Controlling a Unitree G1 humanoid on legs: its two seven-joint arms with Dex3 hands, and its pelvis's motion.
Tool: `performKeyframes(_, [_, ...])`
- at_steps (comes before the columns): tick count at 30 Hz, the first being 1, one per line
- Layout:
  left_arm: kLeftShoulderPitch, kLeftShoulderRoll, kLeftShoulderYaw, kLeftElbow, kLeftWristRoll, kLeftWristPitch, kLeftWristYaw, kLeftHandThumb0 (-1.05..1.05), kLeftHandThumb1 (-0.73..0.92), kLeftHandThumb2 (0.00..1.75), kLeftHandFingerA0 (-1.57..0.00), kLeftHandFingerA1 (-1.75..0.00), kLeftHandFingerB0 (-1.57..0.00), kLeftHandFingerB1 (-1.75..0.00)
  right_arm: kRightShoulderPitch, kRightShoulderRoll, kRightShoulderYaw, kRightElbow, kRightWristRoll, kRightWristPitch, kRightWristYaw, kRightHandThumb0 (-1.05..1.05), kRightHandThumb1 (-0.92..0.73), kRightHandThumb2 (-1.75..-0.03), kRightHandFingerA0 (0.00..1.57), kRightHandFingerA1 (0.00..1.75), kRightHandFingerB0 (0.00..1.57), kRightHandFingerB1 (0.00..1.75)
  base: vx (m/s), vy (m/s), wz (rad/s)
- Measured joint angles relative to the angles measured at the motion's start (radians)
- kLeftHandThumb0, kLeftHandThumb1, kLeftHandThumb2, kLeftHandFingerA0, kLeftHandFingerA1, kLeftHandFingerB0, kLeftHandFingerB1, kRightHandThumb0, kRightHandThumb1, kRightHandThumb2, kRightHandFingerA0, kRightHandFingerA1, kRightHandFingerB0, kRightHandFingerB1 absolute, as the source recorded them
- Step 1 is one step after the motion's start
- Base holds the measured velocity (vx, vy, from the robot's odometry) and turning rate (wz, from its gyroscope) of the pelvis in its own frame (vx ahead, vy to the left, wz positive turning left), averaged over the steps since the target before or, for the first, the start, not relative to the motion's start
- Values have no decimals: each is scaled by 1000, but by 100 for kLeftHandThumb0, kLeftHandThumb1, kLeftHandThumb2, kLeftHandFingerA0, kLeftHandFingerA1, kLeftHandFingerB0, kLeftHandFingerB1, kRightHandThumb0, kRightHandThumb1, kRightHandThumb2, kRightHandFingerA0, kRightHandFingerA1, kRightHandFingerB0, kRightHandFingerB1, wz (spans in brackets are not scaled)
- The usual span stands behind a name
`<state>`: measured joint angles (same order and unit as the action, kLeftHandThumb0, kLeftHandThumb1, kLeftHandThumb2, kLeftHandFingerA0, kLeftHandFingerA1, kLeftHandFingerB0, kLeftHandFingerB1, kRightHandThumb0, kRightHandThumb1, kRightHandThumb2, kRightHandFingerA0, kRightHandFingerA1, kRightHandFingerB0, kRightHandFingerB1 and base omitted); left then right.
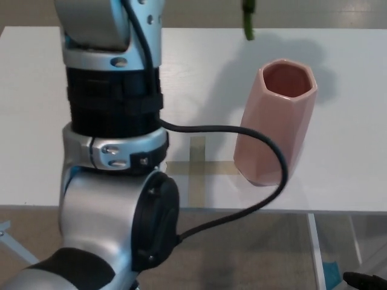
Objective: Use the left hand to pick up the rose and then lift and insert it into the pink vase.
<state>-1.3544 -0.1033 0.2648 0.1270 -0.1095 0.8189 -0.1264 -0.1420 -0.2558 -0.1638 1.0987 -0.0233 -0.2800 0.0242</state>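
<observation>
- No brand, label or writing can be read anywhere.
- The silver and black left arm point(112, 151) fills the left foreground; its hand is out of frame above, so its state cannot be told.
- Only the green stem end of the rose point(247, 21) shows, at the top edge, up and left of the faceted pink ceramic vase point(275, 124).
- The vase stands upright on the white table point(357, 151), beside a tan tape cross point(196, 169).
- A black cable point(266, 181) loops in front of the vase's base.

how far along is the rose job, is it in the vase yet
Not yet. The pick-up looks done: the table shows no rose lying on it, and a green stem tip hangs in from the top edge, up and left of the pink vase. The raised left arm fills the left side; its hand is out of frame. Left to do: bring the stem over the vase's empty opening and lower it in.
</observation>
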Motion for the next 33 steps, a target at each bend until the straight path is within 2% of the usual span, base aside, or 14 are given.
performKeyframes(1, [0, -2, -5, -1, -6, 4, 1, -18, 80, 63, -106, -141, -76, -92, 3, 0, 0, 0, 0, 0, 1, -23, -63, -58, 60, 50, 57, 48, 0, 0, 0])
performKeyframes(6, [15, -9, -46, -21, -31, 13, 8, -17, 79, 66, -105, -141, -78, -91, 23, -1, 0, -1, 0, 0, 5, -23, -63, -58, 60, 50, 57, 48, 0, 0, 0])
performKeyframes(7, [22, -11, -53, -25, -32, 13, 10, -19, 79, 69, -97, -142, -77, -93, 29, -1, 0, -2, 0, 0, 5, -23, -63, -58, 60, 50, 57, 48, 0, 0, 0])
performKeyframes(12, [55, -15, -98, -28, -37, 12, 15, -19, 80, 63, -99, -140, -79, -82, 46, -1, 0, -5, 0, 0, 7, -23, -63, -58, 60, 50, 56, 48, 0, 0, 0])
performKeyframes(22, [69, 8, -180, 4, -29, -7, 20, -19, 79, 66, -97, -142, -79, -79, 46, -1, 0, -10, 1, 0, 14, -23, -63, -58, 60, 50, 56, 48, 0, 0, 0])
performKeyframes(28, [69, 16, -201, 30, -27, -27, 25, -19, 81, 63, -96, -142, -78, -82, 49, -1, 0, -16, 1, 0, 18, -24, -63, -58, 60, 50, 57, 48, 0, 0, 0])
performKeyframes(33, [69, 16, -210, 36, -28, -41, 27, -19, 81, 64, -93, -147, -74, -91, 49, 0, 0, -24, 1, 0, 18, -24, -63, -58, 60, 50, 57, 48, 0, 0, 0])
